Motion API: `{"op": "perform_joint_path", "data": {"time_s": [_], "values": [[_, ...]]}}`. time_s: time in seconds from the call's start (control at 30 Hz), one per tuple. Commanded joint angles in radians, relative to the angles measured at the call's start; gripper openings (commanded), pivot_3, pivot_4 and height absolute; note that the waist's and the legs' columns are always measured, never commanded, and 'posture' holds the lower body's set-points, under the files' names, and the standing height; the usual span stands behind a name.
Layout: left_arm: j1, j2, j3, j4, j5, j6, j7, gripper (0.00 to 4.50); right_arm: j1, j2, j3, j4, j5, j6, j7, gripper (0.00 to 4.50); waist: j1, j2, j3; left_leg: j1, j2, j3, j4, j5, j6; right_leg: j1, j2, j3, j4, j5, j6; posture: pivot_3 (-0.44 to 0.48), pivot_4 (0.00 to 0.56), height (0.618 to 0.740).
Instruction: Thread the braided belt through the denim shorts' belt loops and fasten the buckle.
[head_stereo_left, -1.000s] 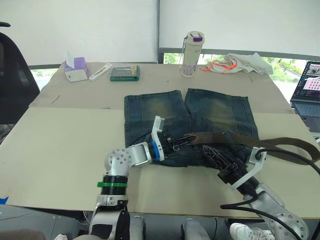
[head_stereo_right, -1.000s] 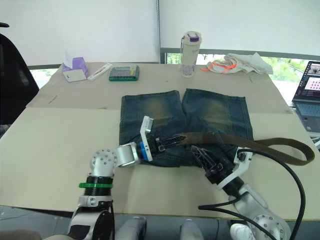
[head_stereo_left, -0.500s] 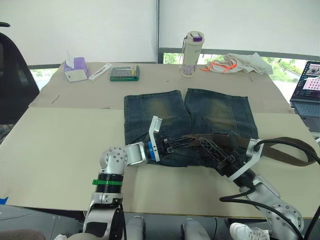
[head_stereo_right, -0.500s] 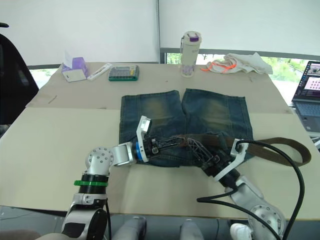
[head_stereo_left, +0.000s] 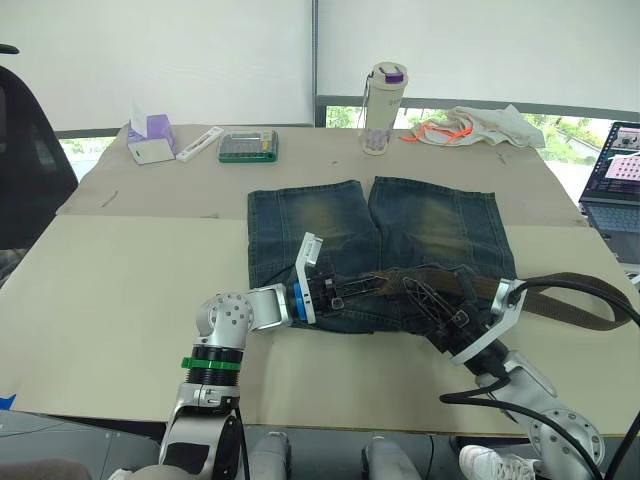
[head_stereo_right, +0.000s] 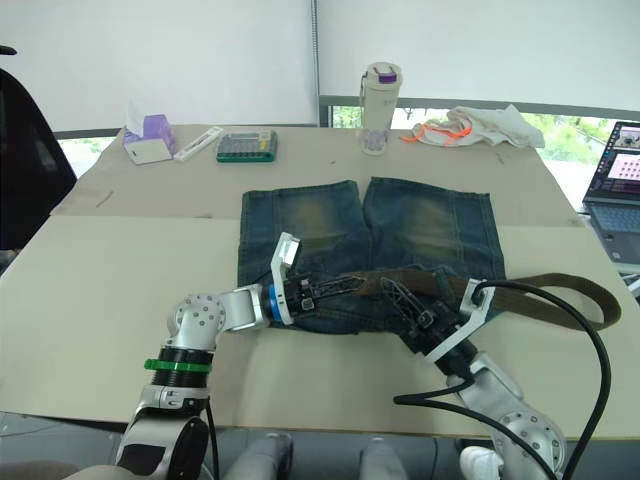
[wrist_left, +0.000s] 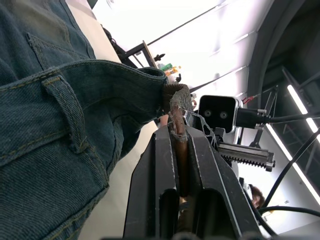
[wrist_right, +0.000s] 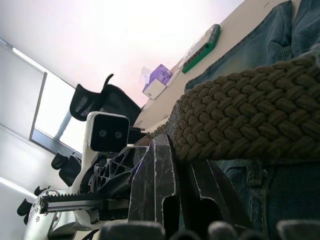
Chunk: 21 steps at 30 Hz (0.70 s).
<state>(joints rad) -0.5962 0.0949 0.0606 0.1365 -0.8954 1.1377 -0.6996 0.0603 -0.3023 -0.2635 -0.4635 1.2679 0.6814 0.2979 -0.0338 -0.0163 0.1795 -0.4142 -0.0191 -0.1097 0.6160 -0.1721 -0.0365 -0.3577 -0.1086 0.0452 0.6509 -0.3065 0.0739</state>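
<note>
The denim shorts (head_stereo_left: 375, 250) are lying flat in the middle of the desk (head_stereo_left: 120, 290), waistband toward the near edge and legs pointing to the far edge. The braided belt (head_stereo_left: 560, 300) is running along the waistband and trailing off the shorts toward the desk's right edge, where it is curving back in a loop.

The left gripper (head_stereo_left: 345, 290) is resting at the waistband near its middle, its fingers (wrist_left: 165, 170) pressing together on the frayed tip of the belt, as the left wrist view is showing; a belt loop (wrist_left: 67, 117) is lying on the denim just beside that tip. The right gripper (head_stereo_left: 425, 298) is lying over the waistband a little to the right of the left one, tips pointing toward it. In the right wrist view its fingers (wrist_right: 157, 175) are sitting close together right under the belt, but I cannot tell whether they are gripping it.

Along the far edge a bottle (head_stereo_left: 383, 108), a tissue box (head_stereo_left: 150, 138), a green case (head_stereo_left: 249, 146) and a white cloth with orange cord (head_stereo_left: 470, 126) are standing well apart from the shorts. A laptop (head_stereo_left: 612, 185) is sitting at the right edge.
</note>
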Motion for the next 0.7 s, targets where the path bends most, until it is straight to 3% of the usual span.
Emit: {"op": "perform_joint_path", "data": {"time_s": [0.03,0.3,0.57,0.7], "values": [[0.005,0.008,-0.024,-0.03,0.039,-0.093,-0.05,1.74,-0.001,-0.011,-0.033,-0.031,0.021,-0.027,0.013,0.0,0.0,0.0,0.0,0.0,0.0,0.0,0.0,0.0,0.0,0.0,0.0,0.0,0.0,0.0,0.0,0.0,0.15,0.74],[0.026,0.044,-0.127,-0.06,0.341,-0.639,-0.149,4.4,-0.009,-0.03,-0.111,0.039,0.009,-0.028,-0.081,0.0,0.011,0.0,0.0,0.0,0.0,0.0,0.0,0.0,0.0,0.0,0.0,0.0,-0.001,0.0,-0.001,0.0,0.15,0.74],[0.02,0.158,-0.214,0.007,0.607,-1.104,-0.257,4.46,-0.024,-0.025,-0.131,0.087,-0.008,-0.018,-0.159,0.0,0.018,0.0,0.0,0.0,0.0,0.0,-0.001,0.0,0.0,0.0,0.0,0.0,-0.002,0.0,-0.001,0.0,0.15,0.74],[0.007,0.198,-0.201,0.057,0.636,-1.161,-0.266,4.46,-0.035,-0.032,-0.136,0.106,-0.021,-0.017,-0.177,0.0,0.017,0.0,0.0,0.0,0.0,0.0,-0.001,0.0,0.0,0.0,0.0,0.0,-0.002,0.0,-0.001,0.0,0.15,0.74]]}}
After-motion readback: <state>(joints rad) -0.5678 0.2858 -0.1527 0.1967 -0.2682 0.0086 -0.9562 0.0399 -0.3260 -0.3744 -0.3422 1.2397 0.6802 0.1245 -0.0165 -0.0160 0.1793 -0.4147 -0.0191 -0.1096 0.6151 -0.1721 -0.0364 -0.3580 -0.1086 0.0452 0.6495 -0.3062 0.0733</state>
